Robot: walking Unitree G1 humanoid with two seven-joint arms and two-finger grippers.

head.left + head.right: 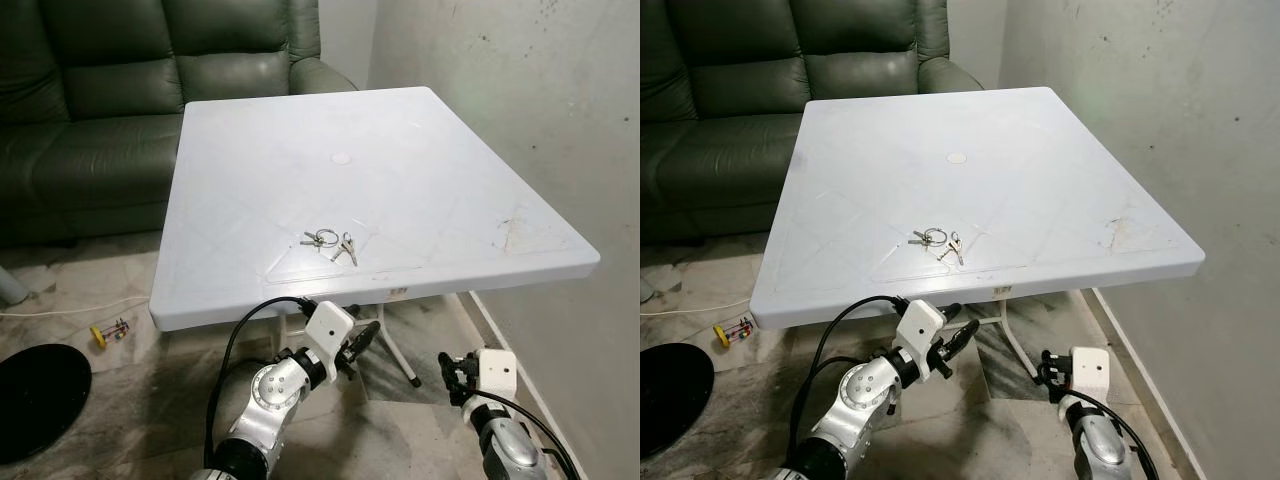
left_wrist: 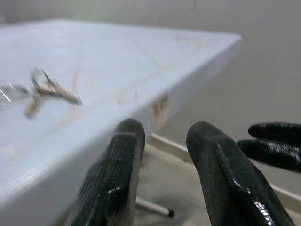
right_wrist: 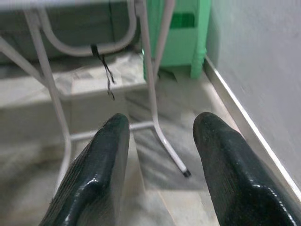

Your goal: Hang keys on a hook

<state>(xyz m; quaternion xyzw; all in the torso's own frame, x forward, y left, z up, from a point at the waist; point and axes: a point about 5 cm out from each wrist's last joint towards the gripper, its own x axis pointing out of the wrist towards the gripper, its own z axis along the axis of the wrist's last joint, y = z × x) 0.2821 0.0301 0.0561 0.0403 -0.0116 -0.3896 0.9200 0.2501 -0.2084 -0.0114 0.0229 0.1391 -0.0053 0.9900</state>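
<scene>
A small bunch of silver metal keys on a ring [image 1: 331, 243] lies near the front edge of a white square plastic table [image 1: 450, 170], which stands beside a grey plaster wall [image 1: 520, 90] and in front of a dark green leather sofa [image 1: 100, 90]. The left gripper [image 1: 362, 340] hovers just below and in front of the table's near edge, its two black fingers [image 2: 113, 174] parted and holding nothing. The right gripper [image 1: 455, 375] hangs lower, near the table's white metal legs [image 3: 150, 84], likewise spread and empty. No hook can be made out in these pictures. The likely risks: a rising left gripper could strike the underside of the table rim, and flat keys on smooth plastic may slide away from closing fingers rather than lift.
</scene>
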